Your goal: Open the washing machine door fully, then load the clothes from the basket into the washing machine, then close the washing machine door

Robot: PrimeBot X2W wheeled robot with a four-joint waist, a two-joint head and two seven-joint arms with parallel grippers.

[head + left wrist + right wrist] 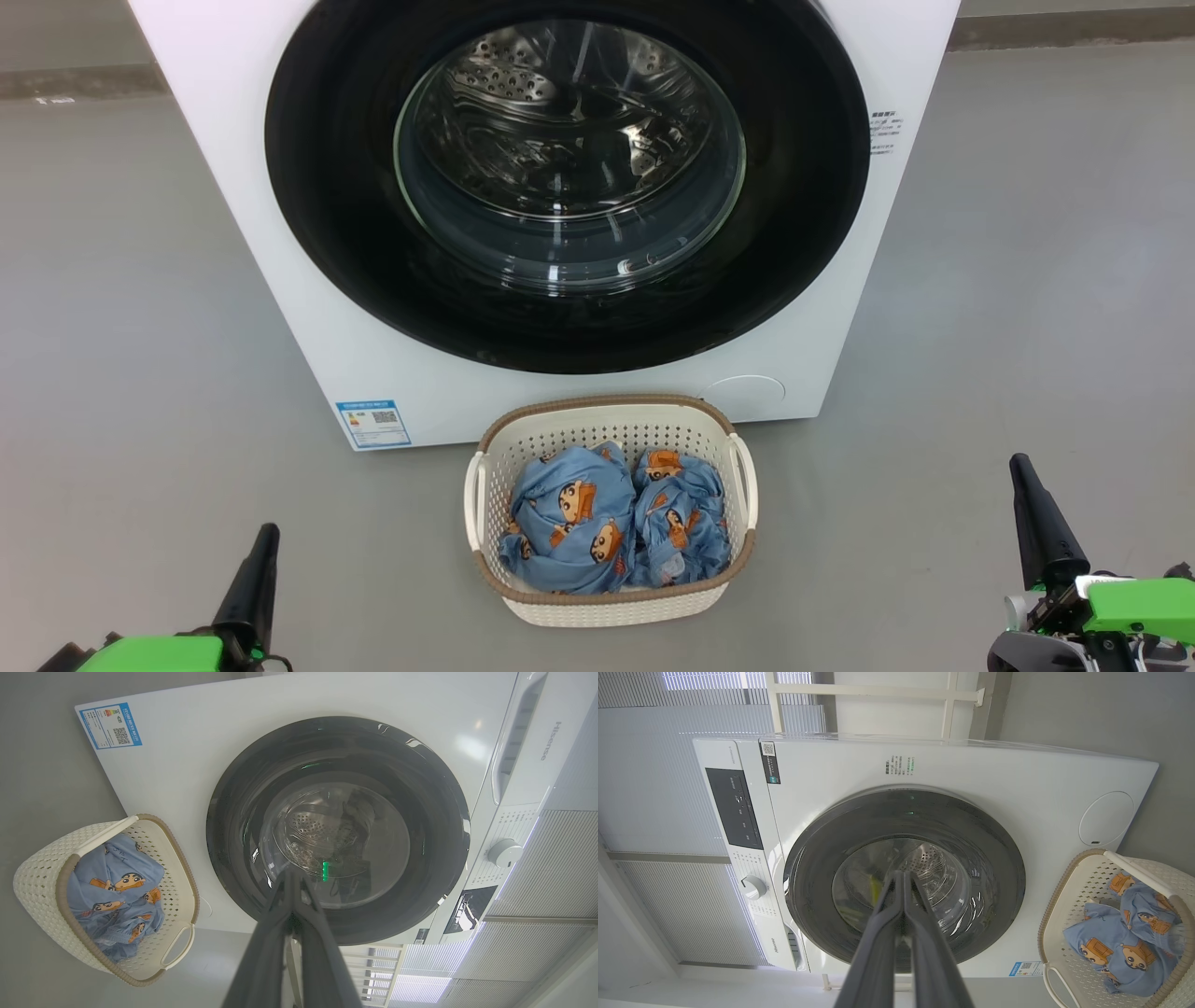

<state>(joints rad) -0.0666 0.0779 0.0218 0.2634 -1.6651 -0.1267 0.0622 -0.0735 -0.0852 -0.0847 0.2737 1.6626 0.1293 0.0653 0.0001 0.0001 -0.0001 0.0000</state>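
Observation:
The white washing machine [243,215] stands ahead with its round black-rimmed door [327,187] closed; the steel drum shows through the glass bowl. On the floor in front sits the cream basket [611,418] holding two light-blue cartoon-print clothes [574,523]. My left gripper [264,534] is low at the left, shut and empty, well short of the basket. My right gripper [1019,464] is low at the right, also shut and empty. In the left wrist view the door [233,812] lies beyond my shut left gripper [292,872], the basket [42,877] at the left. In the right wrist view my shut right gripper [903,877] points at the door [812,858].
Grey floor [112,308] spreads on both sides of the machine. A blue label sticker [373,423] sits at the machine's lower left corner. The control panel [733,807] and dial [753,886] are on the machine's top band. A white wall with slatted panels stands behind.

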